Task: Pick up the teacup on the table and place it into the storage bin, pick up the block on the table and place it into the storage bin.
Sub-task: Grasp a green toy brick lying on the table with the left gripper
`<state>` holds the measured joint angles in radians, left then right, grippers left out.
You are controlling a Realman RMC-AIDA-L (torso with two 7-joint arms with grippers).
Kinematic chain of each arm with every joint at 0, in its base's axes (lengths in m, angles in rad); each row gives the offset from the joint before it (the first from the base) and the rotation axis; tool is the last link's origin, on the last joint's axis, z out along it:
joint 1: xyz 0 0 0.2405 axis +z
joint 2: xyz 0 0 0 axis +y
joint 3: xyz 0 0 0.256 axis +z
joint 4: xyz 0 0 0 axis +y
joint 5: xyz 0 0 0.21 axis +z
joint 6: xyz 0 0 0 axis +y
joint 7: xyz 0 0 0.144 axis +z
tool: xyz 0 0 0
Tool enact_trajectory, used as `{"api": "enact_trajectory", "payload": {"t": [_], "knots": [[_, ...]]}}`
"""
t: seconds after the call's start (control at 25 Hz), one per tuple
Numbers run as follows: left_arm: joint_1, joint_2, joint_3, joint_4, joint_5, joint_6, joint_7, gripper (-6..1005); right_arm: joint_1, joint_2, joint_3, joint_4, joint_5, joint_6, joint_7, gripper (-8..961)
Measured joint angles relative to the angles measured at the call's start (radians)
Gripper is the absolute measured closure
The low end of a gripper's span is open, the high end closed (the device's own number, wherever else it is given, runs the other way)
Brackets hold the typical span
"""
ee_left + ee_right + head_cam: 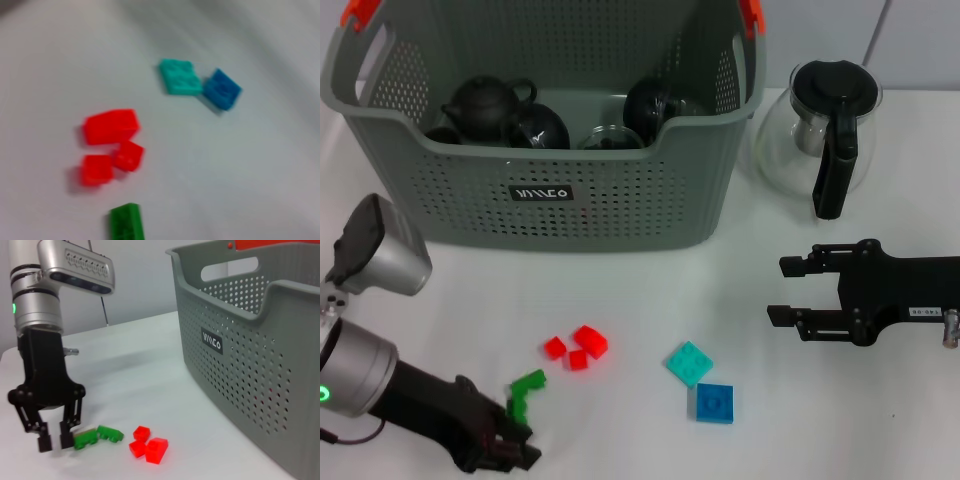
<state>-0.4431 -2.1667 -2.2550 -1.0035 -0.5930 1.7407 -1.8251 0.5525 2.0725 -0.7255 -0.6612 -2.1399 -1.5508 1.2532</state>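
Note:
Loose blocks lie on the white table: two green blocks point(526, 388) point(86, 439), three red blocks point(577, 348) point(110, 126), a teal block point(689, 363) point(179, 76) and a blue block point(714, 403) point(221, 89). My left gripper point(512, 432) point(54, 442) stands low over the table, open by a narrow gap, with the nearer green block against the outside of one finger point(65, 439). The storage bin point(544, 195) point(240, 365) stands at the back and holds black teacups point(542, 126) and a teapot point(485, 102). No teacup shows on the table. My right gripper point(777, 290) hovers open at the right.
A glass pot with a black handle point(825, 135) stands right of the bin. The table's front strip lies between the two arms, with the blocks spread across its middle.

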Motion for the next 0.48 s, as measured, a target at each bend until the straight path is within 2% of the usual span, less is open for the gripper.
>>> {"api": "enact_trajectory", "payload": {"t": [0.48], "knots": [[-0.004,0.003,-0.008,-0.060,-0.004,-0.049,-0.045,710,0.000,-0.002,0.001,-0.003,0.000,-0.008,0.012,269]]}}
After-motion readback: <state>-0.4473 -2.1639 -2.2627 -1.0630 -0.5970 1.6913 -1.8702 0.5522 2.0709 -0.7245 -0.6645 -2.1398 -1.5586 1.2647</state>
